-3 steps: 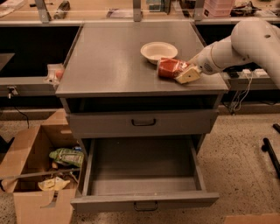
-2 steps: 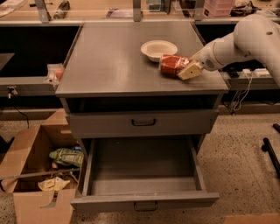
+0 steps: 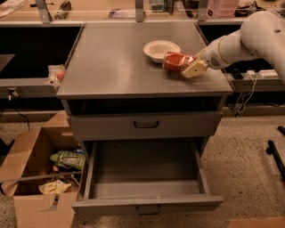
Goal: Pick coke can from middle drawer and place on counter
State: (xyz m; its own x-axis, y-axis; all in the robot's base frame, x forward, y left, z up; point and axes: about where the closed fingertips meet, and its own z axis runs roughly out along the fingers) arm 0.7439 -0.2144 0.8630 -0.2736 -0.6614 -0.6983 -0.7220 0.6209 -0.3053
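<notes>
The red coke can [image 3: 174,61] lies on its side low over the right part of the grey counter [image 3: 111,58], just right of the white bowl. My gripper [image 3: 184,66] reaches in from the right on a white arm and is opening around the can, with one tan finger [image 3: 194,69] showing in front of it. I cannot tell whether the can touches the counter top. The middle drawer [image 3: 147,167] is pulled out below, its dark floor bare.
A white bowl [image 3: 160,49] stands on the counter next to the can. A closed drawer front with a dark handle [image 3: 146,124] is above the open drawer. An open cardboard box [image 3: 38,178] with packets stands on the floor at left. A tan bench [image 3: 102,13] runs behind.
My gripper has carried the can a little farther back and to the right over the counter, closer to the bowl. The drawer has not moved.
</notes>
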